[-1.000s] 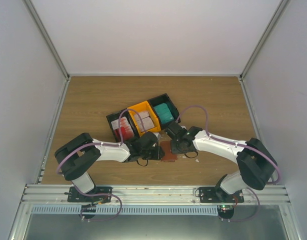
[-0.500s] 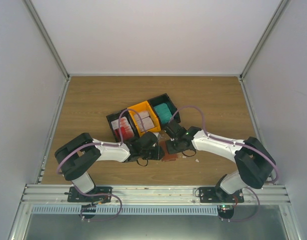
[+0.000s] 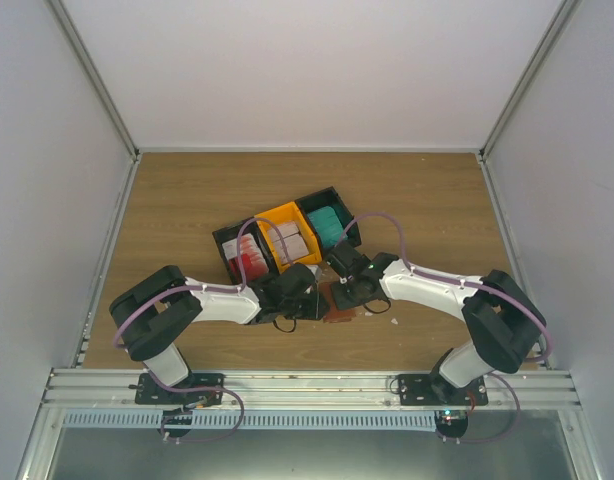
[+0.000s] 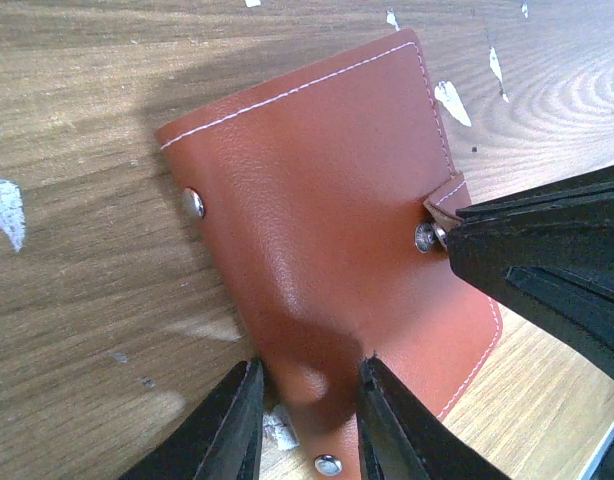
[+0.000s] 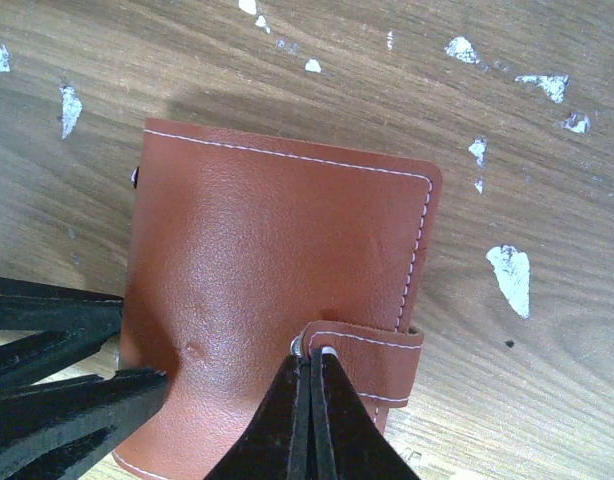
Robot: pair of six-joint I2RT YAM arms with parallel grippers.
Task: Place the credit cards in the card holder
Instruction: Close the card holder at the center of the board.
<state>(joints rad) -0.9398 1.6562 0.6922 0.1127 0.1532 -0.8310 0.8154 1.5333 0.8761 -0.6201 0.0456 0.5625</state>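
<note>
**On the worktop, two sets of fingers at a closed card holder**

Near the front middle of the worktop [image 3: 187, 210], just in front of a row of three bins, lies the card holder [image 4: 317, 230]. It is flat and folded shut, outer face up. It is smooth reddish-brown leather with pale stitching along its edges. A metal snap [image 4: 193, 202] shows near one edge, and a short strap tab [image 5: 362, 365] wraps over the opposite edge. Small white scraps [image 5: 510, 278] dot the wood around it.

The credit cards [image 3: 330, 226] stand in the bins behind it. Red ones are in the left black bin [image 3: 227, 245], white-pinkish ones in the orange bin [image 3: 277, 215], and teal ones in the right black bin [image 3: 337, 195].

The left arm [image 3: 222, 300] reaches low and inward from the left. The left fingers [image 4: 232, 430] stand narrow, one on each side of the holder's near edge, and the leather puckers between them in a pinch.

The right arm [image 3: 437, 288] stretches in from the right to meet it. The right fingers [image 5: 282, 430] are pressed fully together, and their tips touch the strap tab at its snap. Whether the tab is nipped between them cannot be told.
</note>
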